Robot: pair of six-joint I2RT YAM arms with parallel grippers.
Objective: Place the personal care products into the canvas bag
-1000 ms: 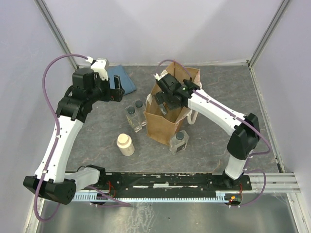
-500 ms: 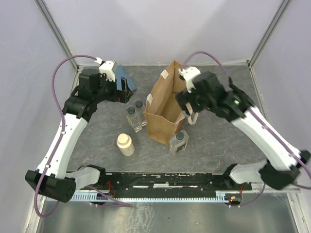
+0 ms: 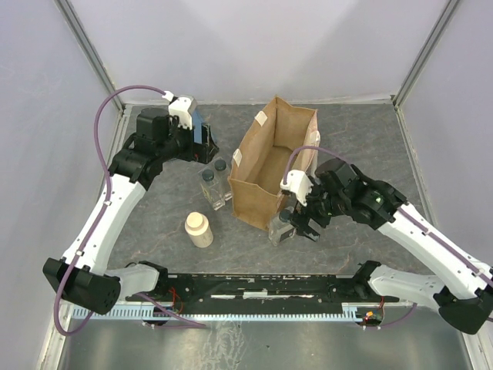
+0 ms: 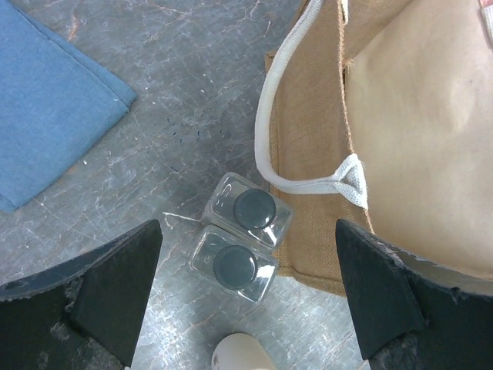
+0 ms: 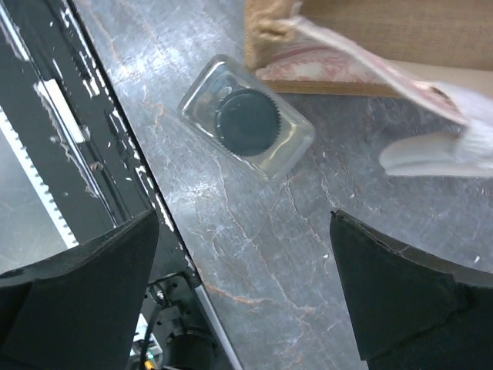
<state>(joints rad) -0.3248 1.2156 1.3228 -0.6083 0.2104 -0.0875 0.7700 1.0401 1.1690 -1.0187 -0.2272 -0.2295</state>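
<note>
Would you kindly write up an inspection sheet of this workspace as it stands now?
Surface: grey marbled table, dry, no spills seen.
Job's things: canvas bag upright and open; all four products outside it. Paired clear bottles just left of the bag, third clear bottle at its near corner, cream bottle standing apart.
Clutter: folded blue cloth at the far left.
Grippers: left gripper above the pair, jaws open; right gripper above the third bottle, jaws open; neither holds anything.
Cables: purple cables loop clear of the table.
Surroundings: pale walls; nothing else seen.
</note>
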